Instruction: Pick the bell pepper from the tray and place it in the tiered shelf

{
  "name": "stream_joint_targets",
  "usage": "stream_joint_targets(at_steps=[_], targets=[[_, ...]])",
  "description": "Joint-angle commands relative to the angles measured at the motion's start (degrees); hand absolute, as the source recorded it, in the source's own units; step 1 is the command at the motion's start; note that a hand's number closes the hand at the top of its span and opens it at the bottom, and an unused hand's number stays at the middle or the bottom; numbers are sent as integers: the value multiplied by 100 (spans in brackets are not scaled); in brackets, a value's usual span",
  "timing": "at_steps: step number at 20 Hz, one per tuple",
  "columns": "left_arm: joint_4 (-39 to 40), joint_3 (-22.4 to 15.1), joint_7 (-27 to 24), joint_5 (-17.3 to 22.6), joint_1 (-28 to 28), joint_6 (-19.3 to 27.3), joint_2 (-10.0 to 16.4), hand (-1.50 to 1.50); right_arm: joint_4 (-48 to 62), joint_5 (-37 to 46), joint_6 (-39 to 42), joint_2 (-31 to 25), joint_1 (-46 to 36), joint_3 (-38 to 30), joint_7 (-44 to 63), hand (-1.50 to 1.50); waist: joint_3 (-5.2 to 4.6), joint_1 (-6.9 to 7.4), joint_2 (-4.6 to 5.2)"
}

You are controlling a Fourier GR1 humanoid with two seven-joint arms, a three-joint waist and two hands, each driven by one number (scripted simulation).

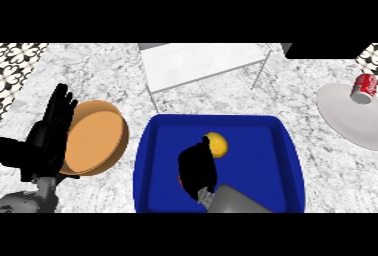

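Right robot hand (pixel 198 166), one tray (pixel 257 176), one can (pixel 363 88)

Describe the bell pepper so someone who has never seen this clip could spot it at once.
Find the blue tray in the middle of the counter. Inside it, the bell pepper shows mostly hidden by the black right hand, at its left side. It is small, rounded and the only red thing there.

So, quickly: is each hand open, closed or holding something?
Left hand: open, resting at the left edge, holding nothing.
Right hand: over the blue tray, next to a yellow object; cannot be told.
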Motion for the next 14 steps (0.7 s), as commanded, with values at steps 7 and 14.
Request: stream_joint_targets(at_steps=[7,14], targets=[[-273,147,66,1,118,-211,65,0,220,-1008,-1384,172,95,-1263,-1055,150,3,22,47],[-25,131,143,-244,-34,-72,-165,0,-1278,-1589,-1432,173,-93,-1155,-337,150,1,-16,28]])
